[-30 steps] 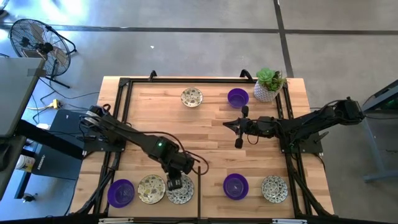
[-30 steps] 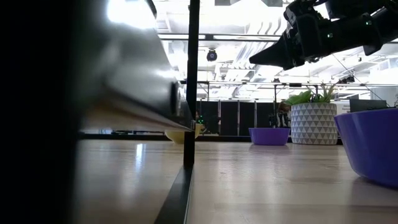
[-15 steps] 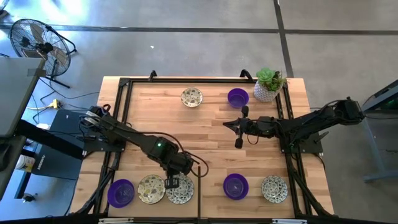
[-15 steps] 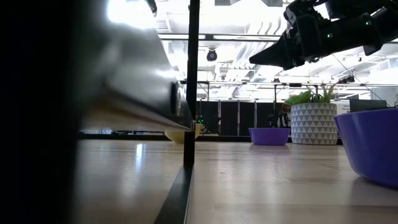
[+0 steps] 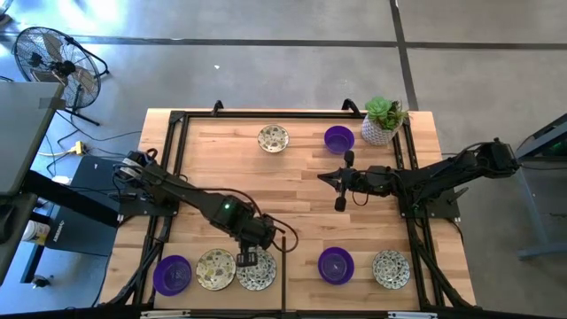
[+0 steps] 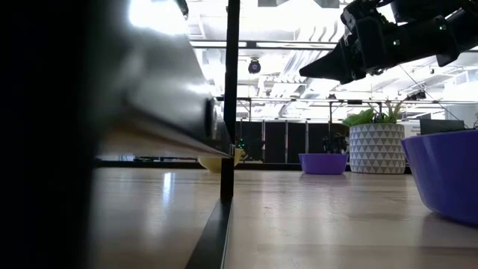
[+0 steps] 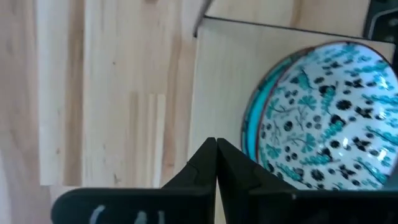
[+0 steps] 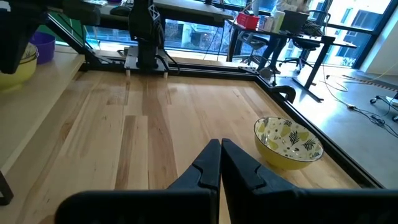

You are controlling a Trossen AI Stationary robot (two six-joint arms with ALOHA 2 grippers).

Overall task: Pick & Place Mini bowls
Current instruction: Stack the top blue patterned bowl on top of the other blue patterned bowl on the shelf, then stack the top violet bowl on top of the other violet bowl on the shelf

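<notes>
Three mini bowls sit in a row at the near left: a purple one and two patterned ones. My left gripper is shut over the far edge of the right bowl of the patterned pair. In its wrist view the shut tips are beside the patterned bowl's rim, with nothing between them. Another purple bowl and patterned bowl rest at the near right, and two more at the far edge. My right gripper hangs shut above mid-table.
A white pot with a green plant stands at the far right corner. A black frame runs around the wooden tabletop, with a thin black bar at the near middle. Bare wood lies between the bowl groups.
My left gripper has shut its fingers above the right one of the two near-left patterned bowls and shifted slightly toward the table's far edge. The bowls stay where they were, and the right arm has kept still.
</notes>
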